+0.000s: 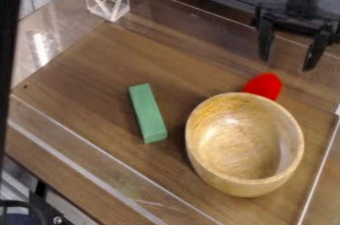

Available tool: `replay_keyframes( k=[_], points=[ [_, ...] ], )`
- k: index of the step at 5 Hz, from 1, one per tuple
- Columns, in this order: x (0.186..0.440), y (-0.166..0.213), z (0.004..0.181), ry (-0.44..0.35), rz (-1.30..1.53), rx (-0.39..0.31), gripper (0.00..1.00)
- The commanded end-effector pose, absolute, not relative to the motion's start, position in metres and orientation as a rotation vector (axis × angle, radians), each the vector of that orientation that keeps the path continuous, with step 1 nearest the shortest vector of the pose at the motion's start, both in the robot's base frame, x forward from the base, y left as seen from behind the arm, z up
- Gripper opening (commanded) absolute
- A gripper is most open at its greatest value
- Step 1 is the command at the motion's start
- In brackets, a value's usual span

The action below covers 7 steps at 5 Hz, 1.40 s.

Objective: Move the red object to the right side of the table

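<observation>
The red object [263,86] lies on the table [106,65], right of centre, just behind the rim of a wooden bowl; the rim hides its lower edge. Above and behind it hangs my gripper [293,48], open, its two dark fingers spread wide with nothing between them. It is clear of the red object, apart from it by a visible gap.
A large wooden bowl [245,143] fills the front right. A long green block [147,112] lies left of the bowl. A clear acrylic stand [106,1] sits at the back left. Low clear walls [323,164] edge the table.
</observation>
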State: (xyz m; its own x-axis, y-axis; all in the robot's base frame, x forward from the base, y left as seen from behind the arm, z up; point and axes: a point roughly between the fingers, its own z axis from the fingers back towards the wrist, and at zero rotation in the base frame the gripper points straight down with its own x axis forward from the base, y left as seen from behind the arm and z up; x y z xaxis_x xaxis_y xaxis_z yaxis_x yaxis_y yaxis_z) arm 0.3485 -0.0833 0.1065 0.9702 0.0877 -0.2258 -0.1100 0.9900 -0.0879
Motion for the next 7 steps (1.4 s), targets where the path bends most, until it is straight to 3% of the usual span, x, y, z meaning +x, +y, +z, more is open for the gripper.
replay_keyframes(
  k=[1, 2, 3, 4, 5, 6, 7],
  points=[
    [0.348, -0.06, 0.137, 0.132, 0.136, -0.139, 1.0],
    [0.35, -0.024, 0.131, 0.133, 0.134, -0.14, 1.0],
    [0.349, 0.004, 0.124, 0.128, 0.109, -0.14, 0.0],
    [0.353, -0.009, 0.124, 0.125, 0.136, -0.143, 1.0],
    [0.358, -0.024, 0.124, 0.122, 0.16, -0.147, 0.0],
    [0.363, -0.031, 0.118, 0.121, 0.159, -0.149, 1.0],
    [0.368, -0.042, 0.111, 0.122, 0.155, -0.154, 0.0]
  ],
)
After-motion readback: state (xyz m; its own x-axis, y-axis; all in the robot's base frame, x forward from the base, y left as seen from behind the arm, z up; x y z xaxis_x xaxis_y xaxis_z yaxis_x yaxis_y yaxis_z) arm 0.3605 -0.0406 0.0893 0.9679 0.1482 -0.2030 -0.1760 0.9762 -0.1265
